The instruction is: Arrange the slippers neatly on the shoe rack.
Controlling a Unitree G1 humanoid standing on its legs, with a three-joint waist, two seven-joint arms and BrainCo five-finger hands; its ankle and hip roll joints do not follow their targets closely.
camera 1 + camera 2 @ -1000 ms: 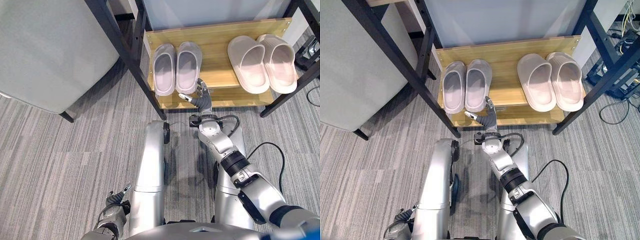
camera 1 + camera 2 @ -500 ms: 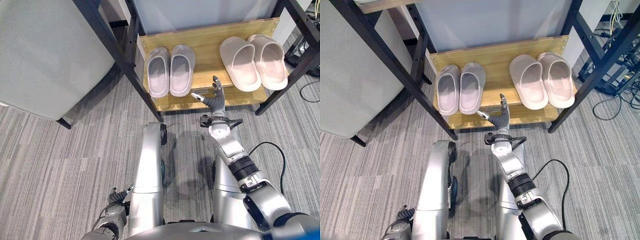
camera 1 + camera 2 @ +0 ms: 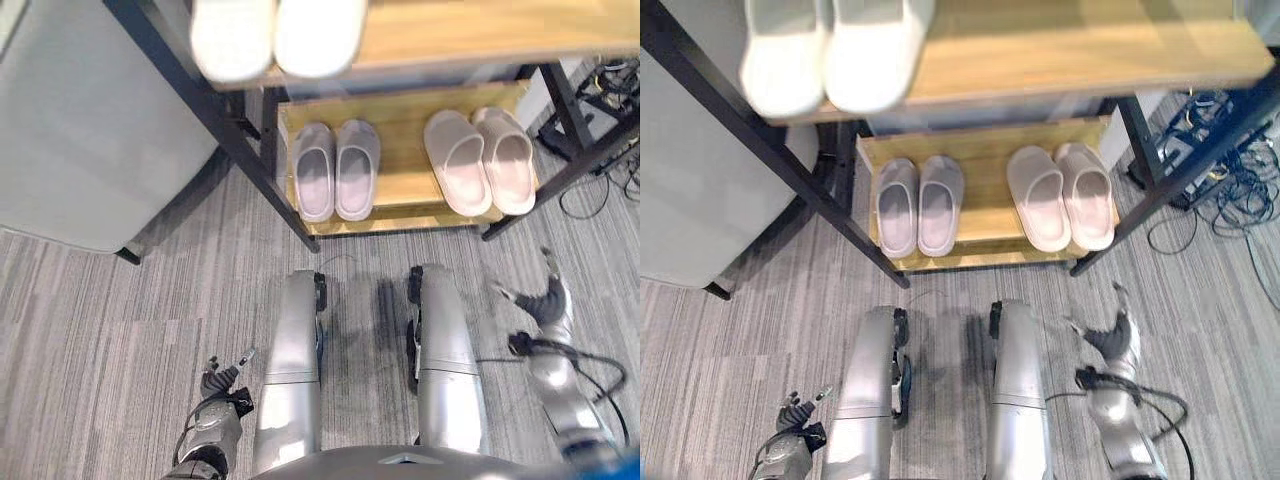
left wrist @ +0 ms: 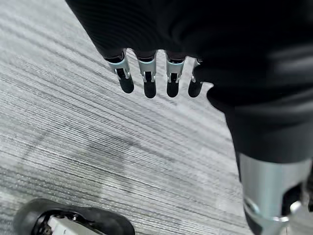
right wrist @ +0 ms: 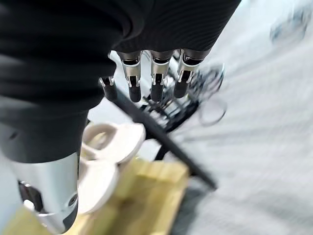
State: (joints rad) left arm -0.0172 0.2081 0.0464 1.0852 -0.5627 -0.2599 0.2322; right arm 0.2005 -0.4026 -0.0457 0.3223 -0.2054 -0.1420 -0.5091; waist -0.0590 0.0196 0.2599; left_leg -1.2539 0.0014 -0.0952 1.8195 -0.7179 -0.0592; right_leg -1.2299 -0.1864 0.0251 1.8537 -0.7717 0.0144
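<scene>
Wooden black-framed shoe rack [image 3: 400,190]: smooth grey slipper pair [image 3: 335,168] and beige moulded slipper pair [image 3: 478,158] on its lower shelf. Right hand [image 3: 548,297] spread, empty, off rack's right; left hand [image 3: 215,380] relaxed over ribbed grey carpet [image 3: 120,310].

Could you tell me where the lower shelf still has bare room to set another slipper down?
On the lower shelf the widest bare strip runs between the grey pair and the beige pair. Bare wood also shows behind both pairs. Each pair's slippers sit close together. The upper shelf is bare right of the white pair.
</scene>
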